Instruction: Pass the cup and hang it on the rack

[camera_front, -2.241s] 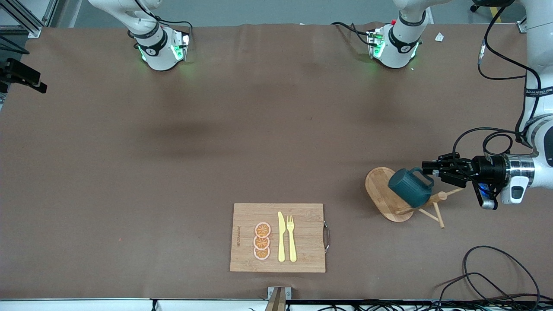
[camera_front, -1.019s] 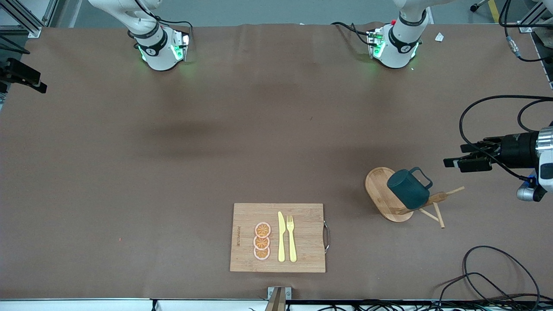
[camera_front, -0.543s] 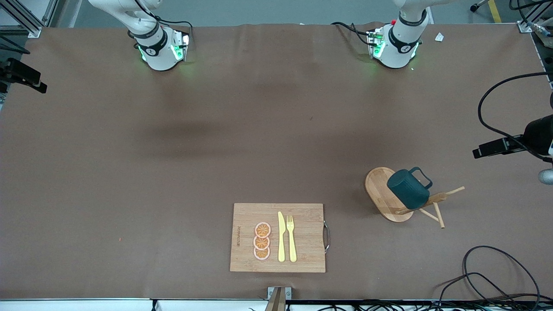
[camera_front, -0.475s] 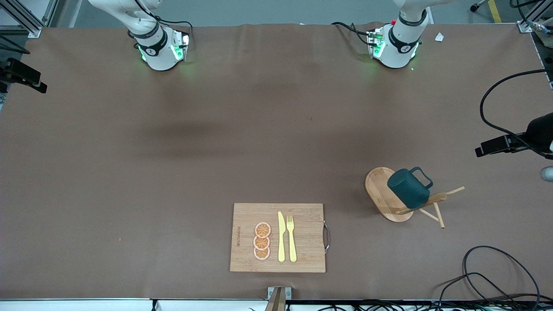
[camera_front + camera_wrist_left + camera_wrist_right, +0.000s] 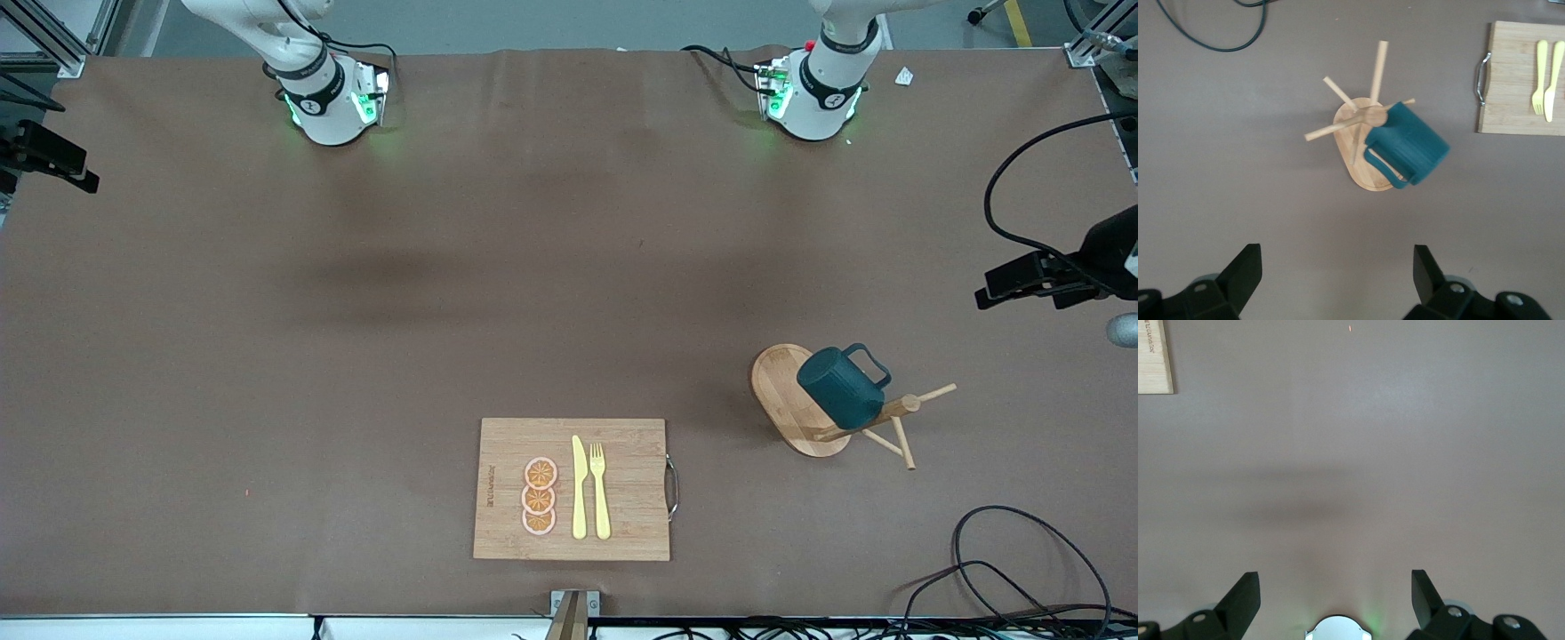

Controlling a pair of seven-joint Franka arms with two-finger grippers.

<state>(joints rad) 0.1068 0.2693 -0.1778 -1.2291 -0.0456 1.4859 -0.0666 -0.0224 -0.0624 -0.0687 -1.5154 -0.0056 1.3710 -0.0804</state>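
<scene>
The dark teal cup (image 5: 840, 387) sits tilted, upside down over a peg of the light wooden rack (image 5: 773, 382), which stands toward the left arm's end of the table. My left gripper (image 5: 985, 293) is open and empty, up in the air over the table's edge at the left arm's end, apart from the rack. The left wrist view looks down on the cup (image 5: 1408, 143) and the rack (image 5: 1350, 157) past the open left gripper (image 5: 1337, 257). My right gripper (image 5: 1335, 583) is open and empty over bare table above its own base (image 5: 1336, 628); its fingers show at the left edge of the front view.
A bamboo cutting board (image 5: 622, 489) lies near the front edge with a yellow knife (image 5: 579, 487), a yellow fork (image 5: 600, 489) and orange slices (image 5: 539, 496) on it. Black cables (image 5: 1022, 560) lie by the corner nearest the front camera at the left arm's end.
My left gripper has drawn back from the cup's handle and moved off toward the left arm's end of the table. The cup stays on the rack.
</scene>
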